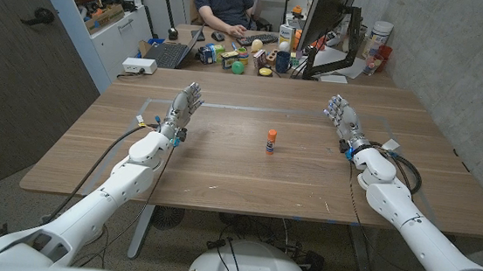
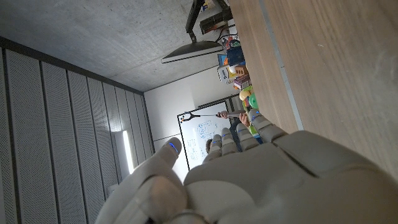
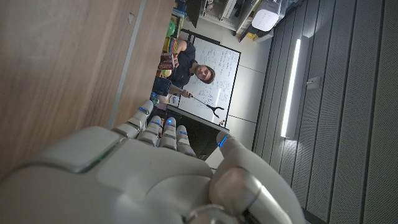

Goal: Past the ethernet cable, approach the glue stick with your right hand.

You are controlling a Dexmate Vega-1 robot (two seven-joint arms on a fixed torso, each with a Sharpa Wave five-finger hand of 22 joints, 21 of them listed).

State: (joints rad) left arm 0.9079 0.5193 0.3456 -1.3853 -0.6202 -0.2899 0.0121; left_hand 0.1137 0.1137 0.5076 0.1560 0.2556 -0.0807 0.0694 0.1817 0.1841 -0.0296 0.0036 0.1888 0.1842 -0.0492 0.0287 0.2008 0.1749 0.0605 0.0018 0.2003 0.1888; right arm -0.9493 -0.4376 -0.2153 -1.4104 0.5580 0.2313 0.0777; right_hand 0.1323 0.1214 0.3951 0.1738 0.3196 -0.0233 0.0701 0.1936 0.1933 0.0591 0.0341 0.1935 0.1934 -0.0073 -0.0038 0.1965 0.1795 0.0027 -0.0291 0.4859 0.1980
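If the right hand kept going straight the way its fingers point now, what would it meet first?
Probably nothing on the table: the right hand points toward the far edge of the wooden table, and that stretch looks bare. The glue stick stands off to its side, near the middle, out of that line. Depth is hard to judge.

Both arms wear smooth white rounded shells with dark seams at the joints. The left hand [image 1: 184, 106] and right hand [image 1: 340, 116] are pale grey, with segmented fingers and small blue lights at the fingertips [image 3: 168, 121]. Black cables [image 1: 110, 156] loop along each forearm to the wrists.
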